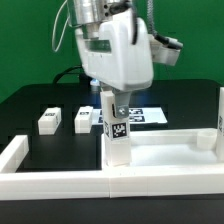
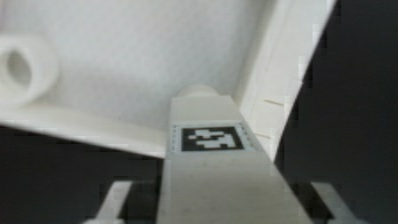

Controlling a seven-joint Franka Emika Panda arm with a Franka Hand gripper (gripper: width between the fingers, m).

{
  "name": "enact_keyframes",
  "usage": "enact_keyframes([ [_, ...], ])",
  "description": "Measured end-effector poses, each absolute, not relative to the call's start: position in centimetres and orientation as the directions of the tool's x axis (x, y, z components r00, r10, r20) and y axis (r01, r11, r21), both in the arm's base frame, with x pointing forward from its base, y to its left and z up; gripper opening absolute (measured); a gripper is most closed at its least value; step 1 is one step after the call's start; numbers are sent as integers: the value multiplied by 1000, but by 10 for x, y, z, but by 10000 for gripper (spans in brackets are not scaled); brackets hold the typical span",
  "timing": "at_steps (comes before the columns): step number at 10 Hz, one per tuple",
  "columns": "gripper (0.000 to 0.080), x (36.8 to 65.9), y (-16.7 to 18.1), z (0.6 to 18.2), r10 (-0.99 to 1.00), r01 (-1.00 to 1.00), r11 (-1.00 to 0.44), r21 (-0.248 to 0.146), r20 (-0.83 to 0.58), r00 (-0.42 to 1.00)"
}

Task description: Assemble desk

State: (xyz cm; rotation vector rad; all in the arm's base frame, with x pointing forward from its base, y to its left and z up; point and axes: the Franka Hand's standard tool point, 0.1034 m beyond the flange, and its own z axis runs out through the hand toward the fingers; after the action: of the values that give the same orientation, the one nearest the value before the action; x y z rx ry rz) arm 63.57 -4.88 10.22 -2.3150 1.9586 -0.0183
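The white desk tabletop [image 1: 168,150] lies with its raised rim up at the exterior view's lower right. A white square leg [image 1: 115,125] with a black-and-white tag stands upright at its near left corner. My gripper [image 1: 114,103] is straight above, around the leg's top. In the wrist view the leg [image 2: 217,150] runs between my fingers [image 2: 121,200], and the gripper [image 2: 221,192] is closed on it. The tabletop [image 2: 125,90] shows behind the leg with a round corner hole [image 2: 18,68]. Another leg [image 1: 220,112] stands upright at the tabletop's right end.
Two loose white legs [image 1: 48,120] [image 1: 82,118] lie on the black table at the exterior view's left. The marker board [image 1: 148,115] lies behind the tabletop. A long low white border wall [image 1: 50,180] runs along the front and turns back at the left.
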Motion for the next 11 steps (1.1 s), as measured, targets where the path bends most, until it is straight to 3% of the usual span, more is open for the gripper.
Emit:
enact_keyframes([
  [1, 291, 635, -47, 102, -998, -996, -18, -92, -62, 24],
  [2, 291, 635, -44, 102, -997, -995, 53, -86, -68, -47],
  [3, 343, 635, -44, 101, -996, -995, 53, -87, -73, -47],
  [4, 343, 634, -44, 101, -996, -994, -58, -89, -65, 64],
  [6, 613, 631, -46, 103, -890, -890, -447, -86, -59, 452],
  [11, 648, 626, -42, 103, -609, -606, -789, -98, 0, 793],
])
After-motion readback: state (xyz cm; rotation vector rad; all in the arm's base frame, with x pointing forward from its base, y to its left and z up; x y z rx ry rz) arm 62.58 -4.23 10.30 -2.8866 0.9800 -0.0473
